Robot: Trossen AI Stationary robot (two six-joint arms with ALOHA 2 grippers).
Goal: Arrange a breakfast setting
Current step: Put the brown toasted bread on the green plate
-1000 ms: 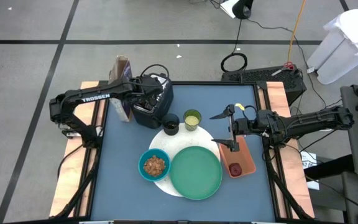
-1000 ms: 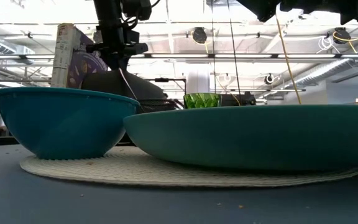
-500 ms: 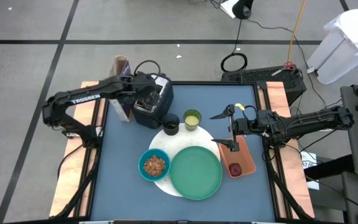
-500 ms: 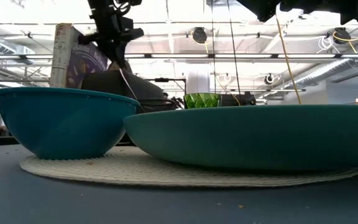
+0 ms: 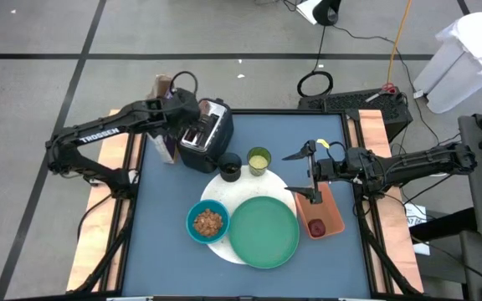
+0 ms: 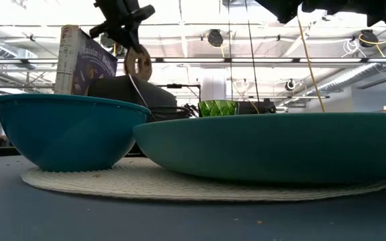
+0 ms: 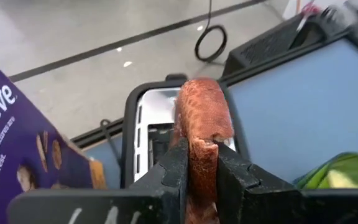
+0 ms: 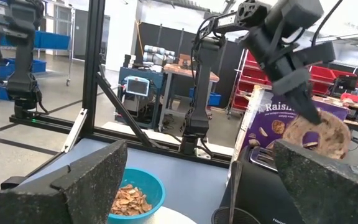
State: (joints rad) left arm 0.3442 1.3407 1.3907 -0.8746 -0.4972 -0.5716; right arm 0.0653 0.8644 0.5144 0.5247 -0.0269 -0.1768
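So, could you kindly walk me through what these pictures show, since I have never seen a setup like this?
It is a two-armed robot at a blue table. One picture looks straight down, one looks level across the tabletop, and two come from cameras on the arms' wrists. On the table stand a toaster, a purple box, a black cup, a yellow-green cup, a teal bowl of food and a green plate, the last two on a white placemat. An orange tray holds a small red fruit. The left tool is shut on a bagel half above the toaster. The right tool waits open over the tray.
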